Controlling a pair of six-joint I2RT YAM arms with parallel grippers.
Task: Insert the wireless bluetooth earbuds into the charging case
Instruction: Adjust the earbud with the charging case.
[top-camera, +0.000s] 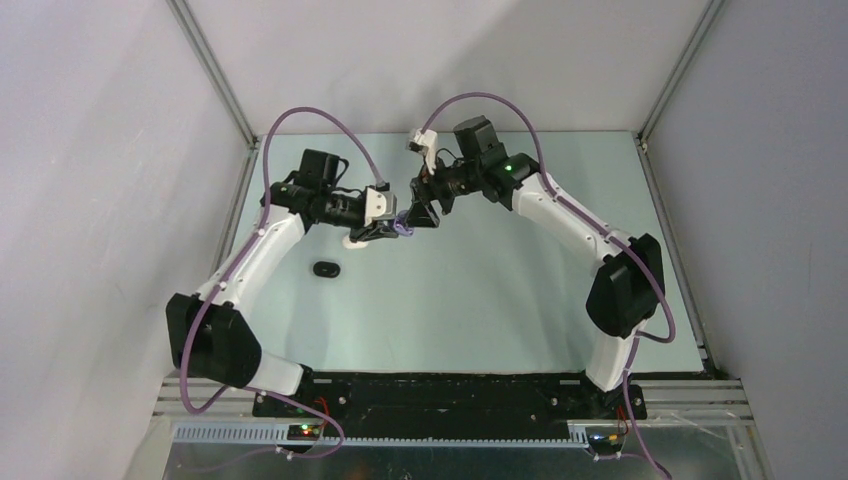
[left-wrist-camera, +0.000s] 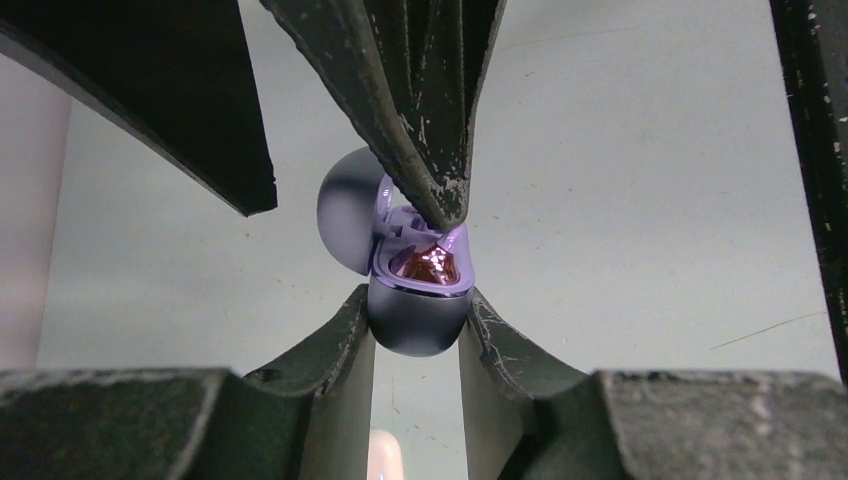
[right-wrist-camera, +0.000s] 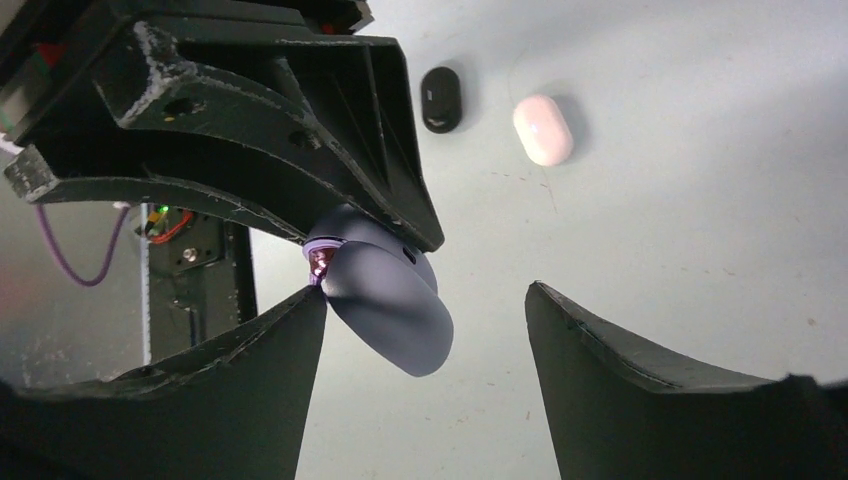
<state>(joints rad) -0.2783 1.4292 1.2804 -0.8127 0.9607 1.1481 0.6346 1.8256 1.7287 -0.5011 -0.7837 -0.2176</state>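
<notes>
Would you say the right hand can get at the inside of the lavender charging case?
Probably yes: the left hand holds the lavender charging case with its lid swung open, and one finger of the right hand reaches inside.

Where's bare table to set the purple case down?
Widest bare patch: table centre, between both arms, from the right gripper toward the bases. Also bare along the far edge. Crowded: mid-left, where white case and black case lie by the left gripper holding the purple case.
</notes>
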